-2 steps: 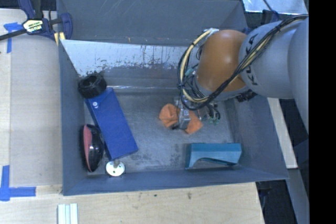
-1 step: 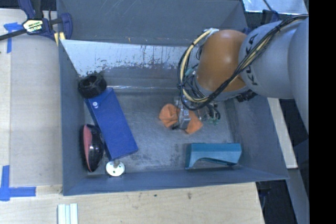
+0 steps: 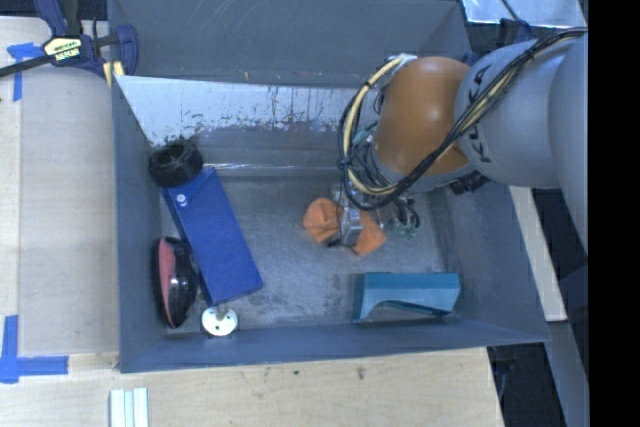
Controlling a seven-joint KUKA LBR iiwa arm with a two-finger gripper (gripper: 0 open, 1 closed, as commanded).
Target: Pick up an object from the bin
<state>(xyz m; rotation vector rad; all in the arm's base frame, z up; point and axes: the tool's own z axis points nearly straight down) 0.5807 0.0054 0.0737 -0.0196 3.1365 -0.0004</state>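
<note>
Past the teal wedge-shaped block (image 3: pixel 405 295) by the near wall of the grey metal bin (image 3: pixel 300 352), the crumpled orange soft lump (image 3: pixel 320 220) lies mid-floor, seemingly not yet lifted, with the gripper (image 3: pixel 350 227) down on its middle, though I cannot tell whether it has closed.

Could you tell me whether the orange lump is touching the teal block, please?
Apart. The camera view shows bare bin floor between the orange lump and the teal block.

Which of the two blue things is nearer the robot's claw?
The teal block by the front wall, just below the gripper; the long dark-blue slab lies farther left.
</note>
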